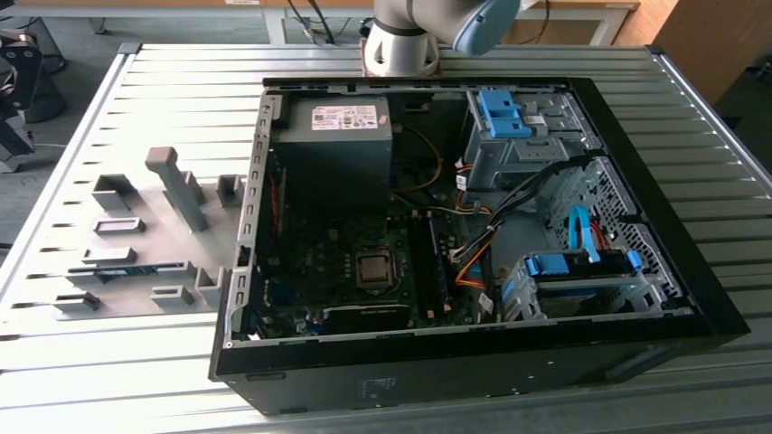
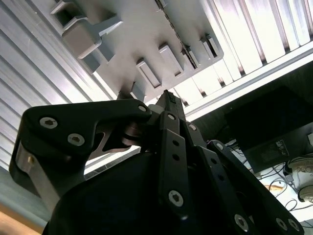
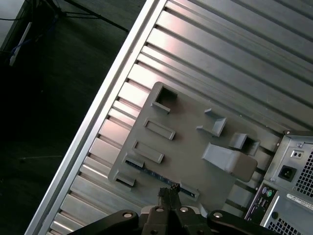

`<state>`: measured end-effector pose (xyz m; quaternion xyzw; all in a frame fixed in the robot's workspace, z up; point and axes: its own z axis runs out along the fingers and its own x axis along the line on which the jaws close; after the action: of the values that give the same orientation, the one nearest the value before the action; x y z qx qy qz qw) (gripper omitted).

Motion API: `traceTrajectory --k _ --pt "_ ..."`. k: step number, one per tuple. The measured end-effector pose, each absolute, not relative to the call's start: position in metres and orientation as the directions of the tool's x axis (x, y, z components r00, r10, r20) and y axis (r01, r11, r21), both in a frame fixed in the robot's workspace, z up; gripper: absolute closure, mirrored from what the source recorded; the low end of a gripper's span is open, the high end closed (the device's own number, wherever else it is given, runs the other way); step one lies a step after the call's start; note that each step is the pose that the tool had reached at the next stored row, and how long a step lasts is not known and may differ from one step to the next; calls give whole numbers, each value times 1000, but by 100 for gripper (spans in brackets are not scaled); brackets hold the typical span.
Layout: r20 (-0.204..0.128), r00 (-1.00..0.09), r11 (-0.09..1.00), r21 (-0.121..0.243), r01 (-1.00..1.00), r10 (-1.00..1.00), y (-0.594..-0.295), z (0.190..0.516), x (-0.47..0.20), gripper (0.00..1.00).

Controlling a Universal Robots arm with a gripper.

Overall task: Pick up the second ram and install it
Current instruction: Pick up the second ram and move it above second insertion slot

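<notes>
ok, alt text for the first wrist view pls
The shut gripper hangs over a grey holder plate on a slatted metal table, its tip nearest the ram stick lying in a slot of the plate. The rear panel of a computer case, with power socket and ports, sits beside the plate.

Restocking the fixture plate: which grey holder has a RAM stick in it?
The long, low holder near the plate's camera-side edge in the exterior view. A blue-green RAM stick lies along it, while the other grey holders sit bare.
</notes>
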<state>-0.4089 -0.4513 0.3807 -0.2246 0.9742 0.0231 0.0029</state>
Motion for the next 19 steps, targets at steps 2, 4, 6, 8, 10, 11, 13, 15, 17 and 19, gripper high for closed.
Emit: traceTrajectory --k 2,4,6,8,10,11,13,15,17,19 --pt "-16 -899 898 44 -438 -438 -451 381 -409 90" --pt "-16 -897 896 44 -443 -442 -451 381 -409 90" --pt "-16 -893 892 44 -451 -451 -451 381 -409 90" --pt "-16 -886 885 44 -464 -464 -451 381 -409 90" --pt "-16 -875 874 44 -484 -483 -451 381 -409 90" --pt "-16 -870 869 44 -493 -493 -451 381 -409 90" --pt "-16 -858 857 44 -513 -513 -451 381 -409 90" --pt "-16 -846 845 44 -533 -533 -451 381 -409 90" --pt "-16 -833 832 44 -553 -553 -451 381 -409 90" --pt "-16 -820 819 44 -572 -572 -452 381 -409 90"
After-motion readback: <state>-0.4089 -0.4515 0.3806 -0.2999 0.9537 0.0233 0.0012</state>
